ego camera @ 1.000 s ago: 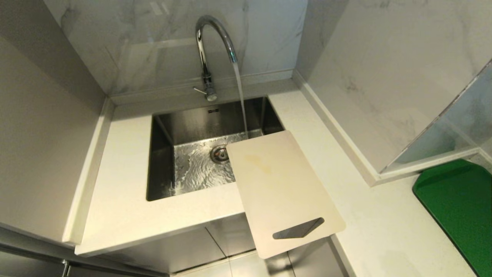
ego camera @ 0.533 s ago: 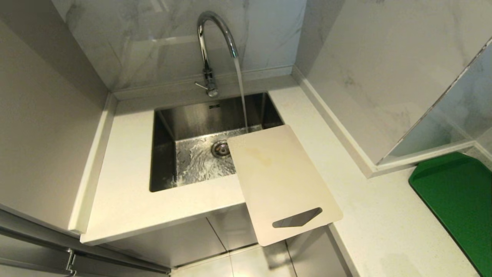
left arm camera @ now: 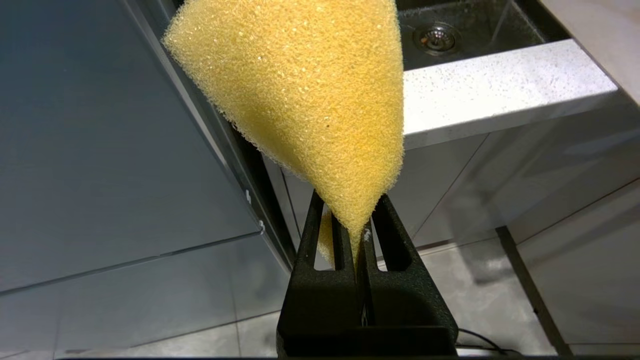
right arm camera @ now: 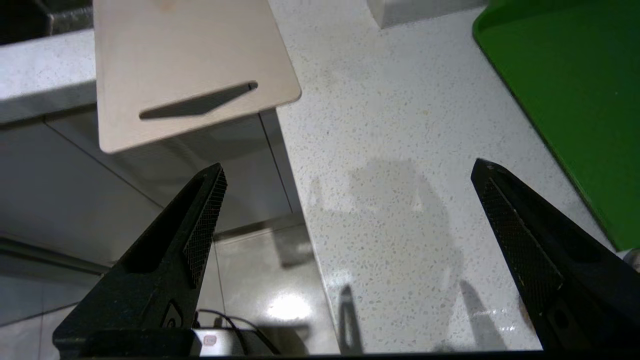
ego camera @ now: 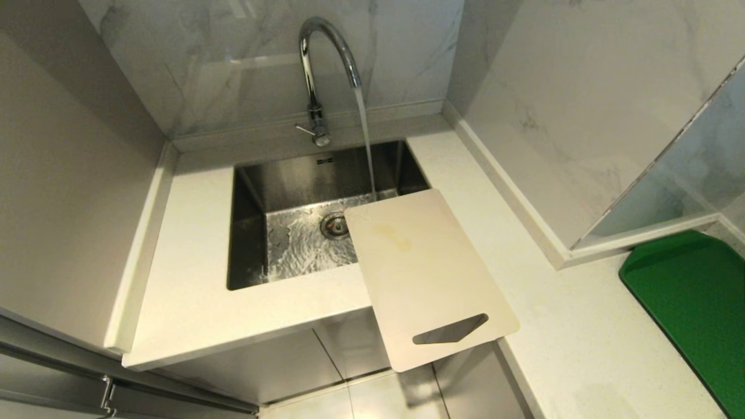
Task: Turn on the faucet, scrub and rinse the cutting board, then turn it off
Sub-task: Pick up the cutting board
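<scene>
The chrome faucet (ego camera: 317,70) stands behind the steel sink (ego camera: 250,233), and a stream of water runs from its spout into the basin. The cream cutting board (ego camera: 428,276) lies across the sink's front right corner, its slot-handle end overhanging the counter's front edge; the same board (right arm camera: 185,65) shows in the right wrist view. My left gripper (left arm camera: 356,225) is shut on a yellow sponge (left arm camera: 310,95), held in front of the counter, well above the height of its top. My right gripper (right arm camera: 347,180) hangs open and empty over the counter to the right of the board. Neither arm appears in the head view.
A green tray (ego camera: 692,308) lies on the speckled white counter (ego camera: 582,349) at the far right. Marble walls close in behind and to the right. A grey cabinet panel (left arm camera: 100,150) stands to the left of the sink unit.
The whole head view shifted slightly up and right between one second ago and half a second ago, a camera move. The water keeps running; board and grippers are unchanged.
</scene>
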{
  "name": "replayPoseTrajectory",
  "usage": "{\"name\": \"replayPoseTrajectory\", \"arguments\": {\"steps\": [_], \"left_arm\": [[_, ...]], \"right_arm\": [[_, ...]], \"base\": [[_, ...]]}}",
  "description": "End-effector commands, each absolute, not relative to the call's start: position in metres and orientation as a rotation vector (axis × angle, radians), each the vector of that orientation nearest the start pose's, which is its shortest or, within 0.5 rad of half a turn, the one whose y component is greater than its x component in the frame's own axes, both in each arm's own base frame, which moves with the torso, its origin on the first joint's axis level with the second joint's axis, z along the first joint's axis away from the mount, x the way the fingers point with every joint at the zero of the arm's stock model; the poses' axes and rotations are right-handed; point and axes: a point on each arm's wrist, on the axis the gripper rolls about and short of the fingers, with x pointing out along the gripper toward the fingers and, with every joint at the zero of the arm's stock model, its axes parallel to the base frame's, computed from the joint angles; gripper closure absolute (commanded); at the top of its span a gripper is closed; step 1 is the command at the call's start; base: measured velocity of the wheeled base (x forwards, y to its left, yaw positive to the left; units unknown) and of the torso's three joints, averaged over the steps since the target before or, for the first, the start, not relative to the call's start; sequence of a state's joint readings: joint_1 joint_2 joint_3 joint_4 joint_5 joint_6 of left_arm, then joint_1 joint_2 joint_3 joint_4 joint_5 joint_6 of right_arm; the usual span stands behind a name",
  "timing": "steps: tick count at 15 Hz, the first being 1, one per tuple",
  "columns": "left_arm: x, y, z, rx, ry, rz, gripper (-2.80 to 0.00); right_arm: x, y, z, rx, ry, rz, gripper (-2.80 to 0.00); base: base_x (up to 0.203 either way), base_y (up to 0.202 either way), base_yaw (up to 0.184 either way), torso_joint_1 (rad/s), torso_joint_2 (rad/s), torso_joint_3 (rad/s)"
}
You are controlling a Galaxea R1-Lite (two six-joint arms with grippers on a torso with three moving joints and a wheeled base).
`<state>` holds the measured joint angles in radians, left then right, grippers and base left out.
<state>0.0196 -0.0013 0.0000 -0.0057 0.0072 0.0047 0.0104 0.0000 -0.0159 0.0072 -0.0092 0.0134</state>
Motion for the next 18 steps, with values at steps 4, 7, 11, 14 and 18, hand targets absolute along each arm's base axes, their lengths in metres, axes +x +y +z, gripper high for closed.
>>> {"name": "replayPoseTrajectory", "arguments": {"steps": [4, 7, 11, 14, 18], "left_arm": [[-0.023, 0.000, 0.076, 0.003, -0.009, 0.028, 0.00], [-0.023, 0.000, 0.076, 0.003, -0.009, 0.028, 0.00], [-0.023, 0.000, 0.076, 0.003, -0.009, 0.028, 0.00], [-0.023, 0.000, 0.076, 0.003, -0.009, 0.028, 0.00], [-0.023, 0.000, 0.076, 0.003, -0.009, 0.028, 0.00]], "right_arm": [[-0.017, 0.000, 0.175, 0.169, 0.053, 0.007, -2.80], [0.028, 0.001, 0.226, 0.439, 0.317, -0.034, -2.80], [0.100, 0.004, 0.241, 0.866, 0.667, -0.170, -2.80], [0.132, 0.014, 0.239, 1.061, 0.804, -0.238, -2.80], [0.169, 0.035, 0.231, 1.129, 0.938, -0.281, -2.80]], "base": [[0.000, 0.000, 0.000, 0.000, 0.00, 0.000], [0.000, 0.000, 0.000, 0.000, 0.00, 0.000], [0.000, 0.000, 0.000, 0.000, 0.00, 0.000], [0.000, 0.000, 0.000, 0.000, 0.00, 0.000], [0.000, 0.000, 0.000, 0.000, 0.00, 0.000]]}}
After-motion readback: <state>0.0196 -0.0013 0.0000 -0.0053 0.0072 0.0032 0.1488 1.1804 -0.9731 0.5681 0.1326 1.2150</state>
